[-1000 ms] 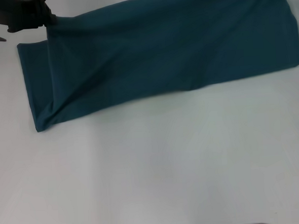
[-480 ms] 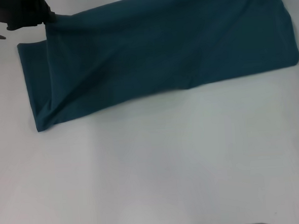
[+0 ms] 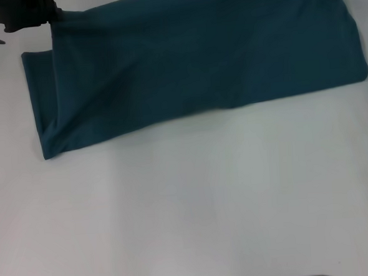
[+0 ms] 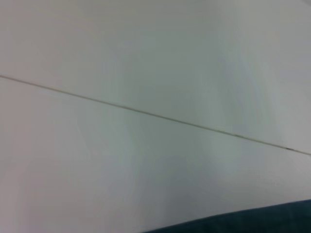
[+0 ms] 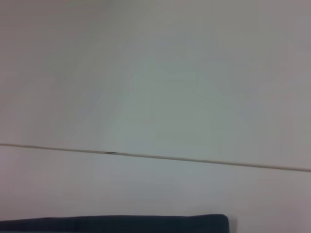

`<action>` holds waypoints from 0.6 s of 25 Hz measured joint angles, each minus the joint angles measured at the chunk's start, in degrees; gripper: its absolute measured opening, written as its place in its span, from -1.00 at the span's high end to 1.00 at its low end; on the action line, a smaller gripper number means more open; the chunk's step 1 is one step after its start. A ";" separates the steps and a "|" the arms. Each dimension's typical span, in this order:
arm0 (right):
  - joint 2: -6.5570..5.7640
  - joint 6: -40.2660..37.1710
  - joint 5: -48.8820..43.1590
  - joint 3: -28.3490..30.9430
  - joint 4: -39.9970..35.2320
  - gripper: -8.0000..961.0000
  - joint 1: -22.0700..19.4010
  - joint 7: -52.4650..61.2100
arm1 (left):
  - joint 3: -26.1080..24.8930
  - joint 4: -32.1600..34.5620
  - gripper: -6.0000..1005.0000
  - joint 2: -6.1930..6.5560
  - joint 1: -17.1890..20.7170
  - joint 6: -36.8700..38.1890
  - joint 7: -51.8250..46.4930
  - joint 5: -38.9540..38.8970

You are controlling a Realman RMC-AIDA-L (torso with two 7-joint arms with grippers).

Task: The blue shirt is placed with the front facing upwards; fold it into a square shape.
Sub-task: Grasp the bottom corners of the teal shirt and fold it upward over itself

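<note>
Blue shirt [image 3: 204,55] folded lengthwise; left gripper [image 3: 50,18] at far-left corner

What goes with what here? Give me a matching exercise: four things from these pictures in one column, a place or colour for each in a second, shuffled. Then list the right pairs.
Things:
1. blue shirt
2. left tool
3. table
4. thin line

Descriptions:
A. black, at the cloth's far left corner
B. straight, crossing the pale surface in the left wrist view
C. dark teal, spread across the far side of the table
D. white, under everything

Pairs: 1-C, 2-A, 3-D, 4-B
</note>
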 joint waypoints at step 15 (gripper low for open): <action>-0.62 2.70 -3.11 -2.74 0.72 0.69 0.87 0.53 | -1.65 1.05 0.71 -0.13 0.23 -1.73 -0.78 -0.11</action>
